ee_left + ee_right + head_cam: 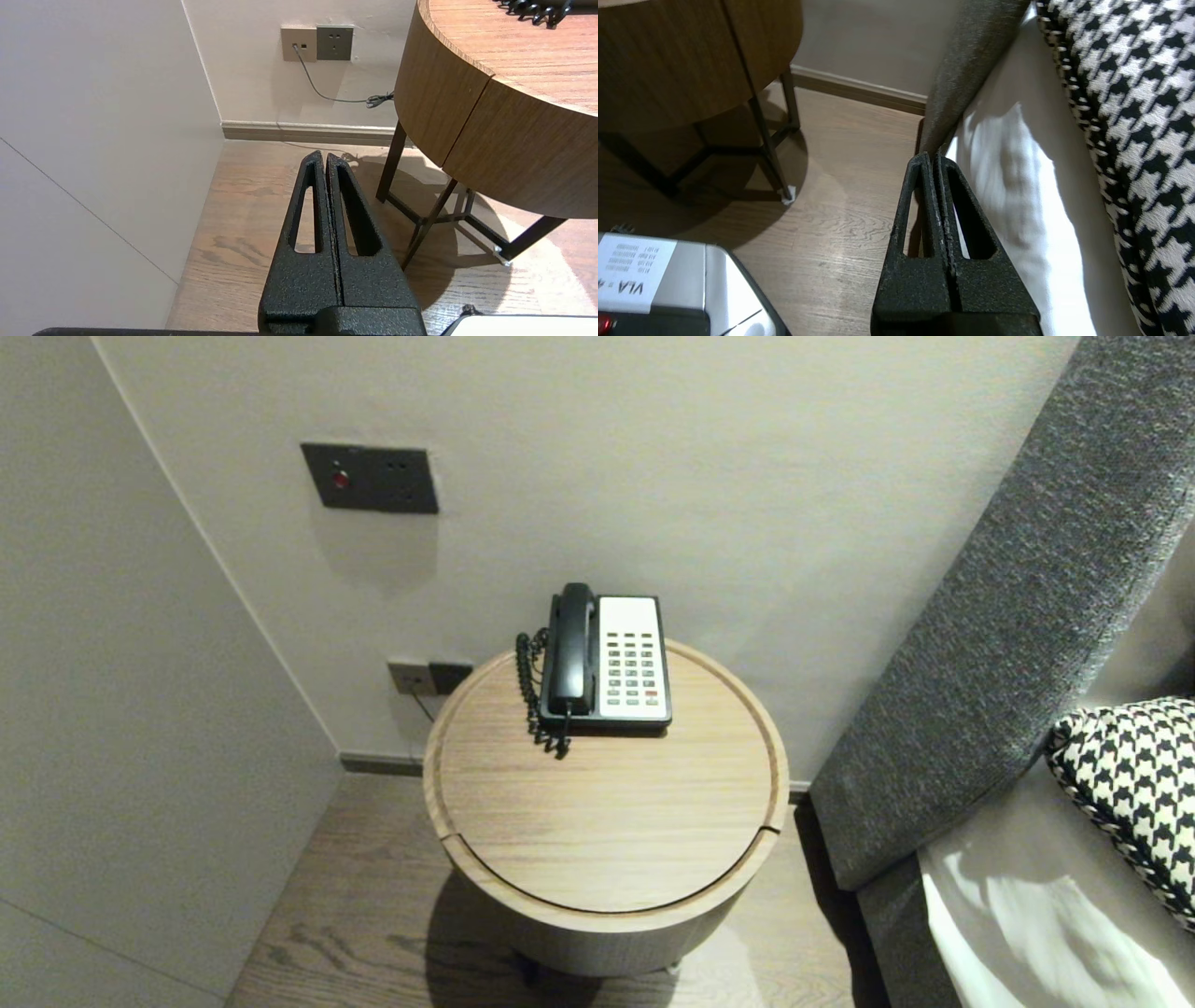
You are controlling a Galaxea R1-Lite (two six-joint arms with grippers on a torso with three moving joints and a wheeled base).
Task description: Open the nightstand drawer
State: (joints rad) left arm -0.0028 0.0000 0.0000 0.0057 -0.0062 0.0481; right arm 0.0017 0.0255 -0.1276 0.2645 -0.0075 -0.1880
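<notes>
- Fingers pressed together and empty on both arms: left fingers (pixel 317 163) hang low, table (pixel 439 93) beside and above them.
- Right fingers (pixel 920 163) sit close by the bed (pixel 1008 186); telephone (pixel 607 658) untouched, well above.

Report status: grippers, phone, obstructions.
Left gripper shut, empty, low beside round side table. Right gripper shut, empty, low by bed. Telephone on the table, handset cradled, coiled cord at its left.
</notes>
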